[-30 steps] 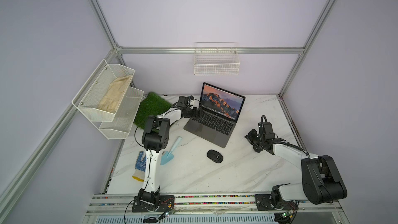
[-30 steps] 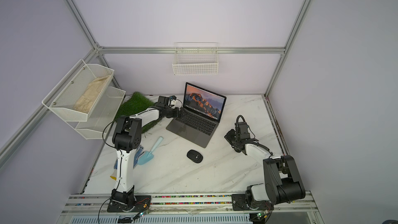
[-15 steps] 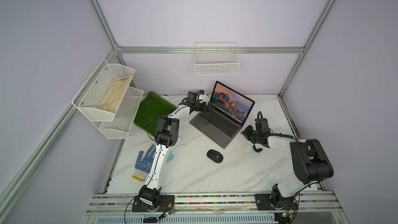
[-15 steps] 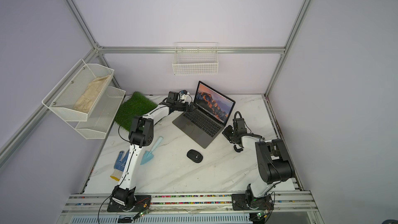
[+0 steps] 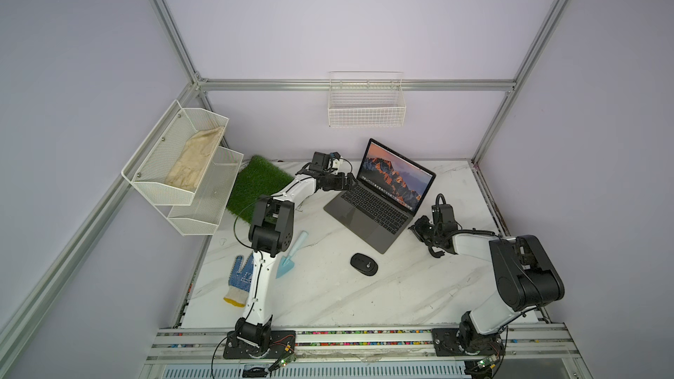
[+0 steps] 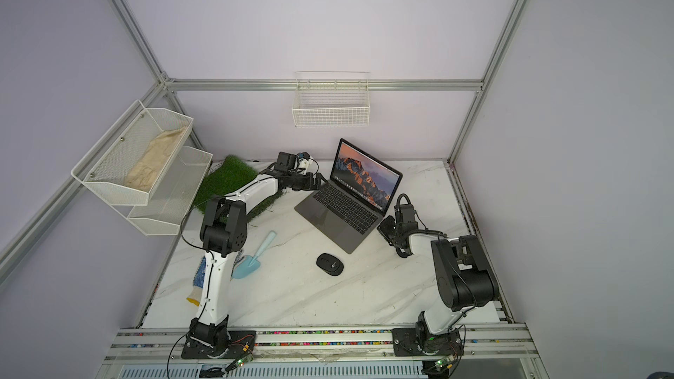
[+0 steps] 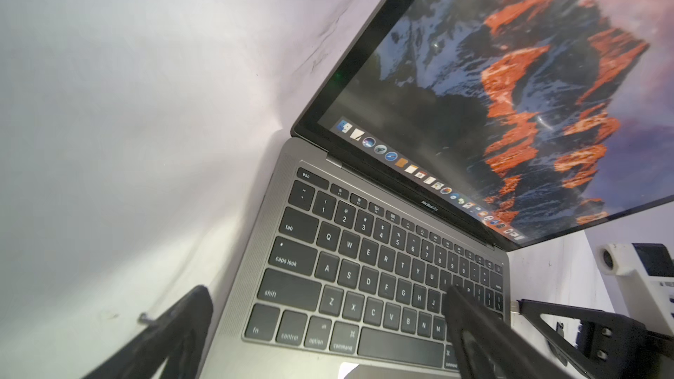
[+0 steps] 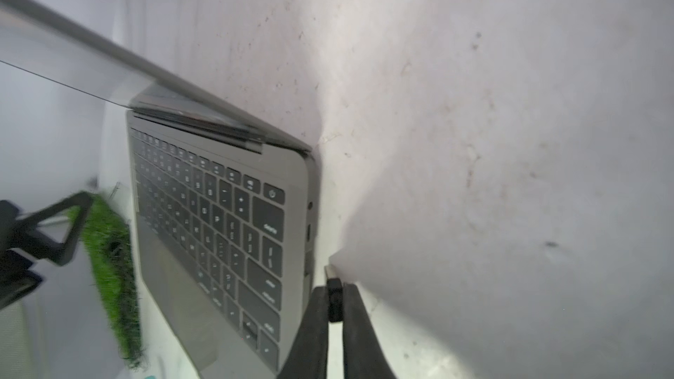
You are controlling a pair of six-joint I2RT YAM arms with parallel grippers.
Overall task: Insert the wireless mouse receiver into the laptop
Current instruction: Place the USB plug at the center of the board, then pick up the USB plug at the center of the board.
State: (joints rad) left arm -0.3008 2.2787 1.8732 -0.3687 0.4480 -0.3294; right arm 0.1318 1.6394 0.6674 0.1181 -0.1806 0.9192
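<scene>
The laptop (image 5: 368,209) (image 6: 339,209) stands open and skewed on the marble table, an orange mountain on its screen. In the right wrist view, my right gripper (image 8: 334,286) is shut on the wireless mouse receiver (image 8: 334,298), a small black stub whose metal plug points forward. The receiver hangs just beside the laptop's (image 8: 219,213) right side, a narrow gap away. In both top views, my right gripper (image 5: 415,229) (image 6: 383,229) sits at that edge. My left gripper (image 5: 348,180) (image 6: 320,180) (image 7: 326,293) stands open, straddling the left edge of the laptop (image 7: 364,267) near the hinge.
A black mouse (image 5: 364,264) lies in front of the laptop. A light-blue trowel (image 5: 290,255) and a dotted glove (image 5: 240,280) lie by the left arm. A green grass mat (image 5: 259,184) is at the back left. A wire basket (image 5: 366,103) and white shelves (image 5: 182,169) hang on the walls.
Over the last second the laptop slid and turned to the right with my left gripper at its left rear corner. My right gripper dipped lower beside the laptop's right side.
</scene>
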